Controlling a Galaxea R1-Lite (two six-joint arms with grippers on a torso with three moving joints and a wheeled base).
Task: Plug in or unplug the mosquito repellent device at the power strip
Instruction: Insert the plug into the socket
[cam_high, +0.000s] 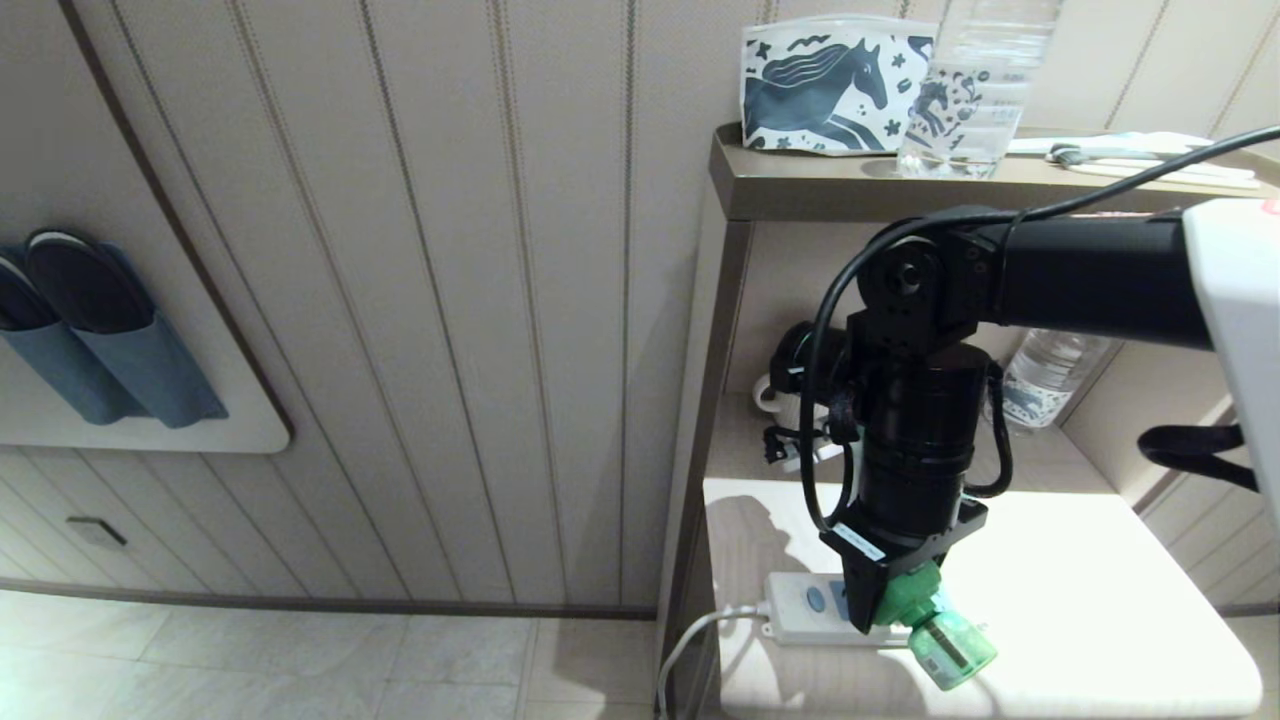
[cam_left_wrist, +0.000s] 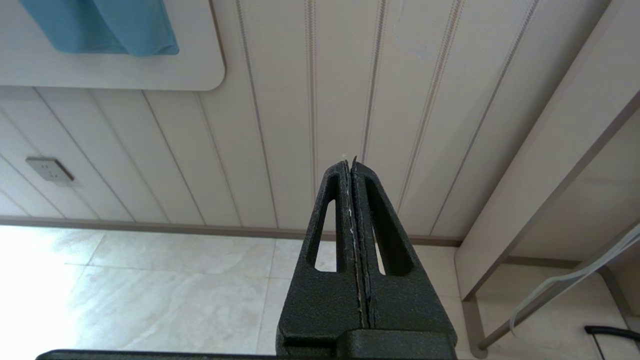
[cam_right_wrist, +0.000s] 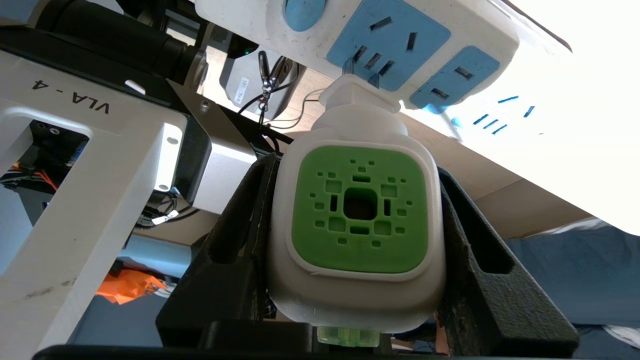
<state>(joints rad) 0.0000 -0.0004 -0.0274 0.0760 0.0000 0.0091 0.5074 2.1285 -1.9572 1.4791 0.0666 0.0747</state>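
Right gripper (cam_right_wrist: 357, 220) clamps mosquito repellent device (cam_right_wrist: 357, 225), prongs at power strip (cam_right_wrist: 400, 40) socket; left gripper (cam_left_wrist: 353, 170) closed, empty.

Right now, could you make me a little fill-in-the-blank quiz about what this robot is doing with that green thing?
1. The right gripper is shut on the mosquito repellent device, whose vented face is coloured ____.
2. The device's plug end sits at the power strip, whose socket panels are coloured ____.
3. The left gripper, off by the wall, holds ____.

Missing words: green; blue; nothing
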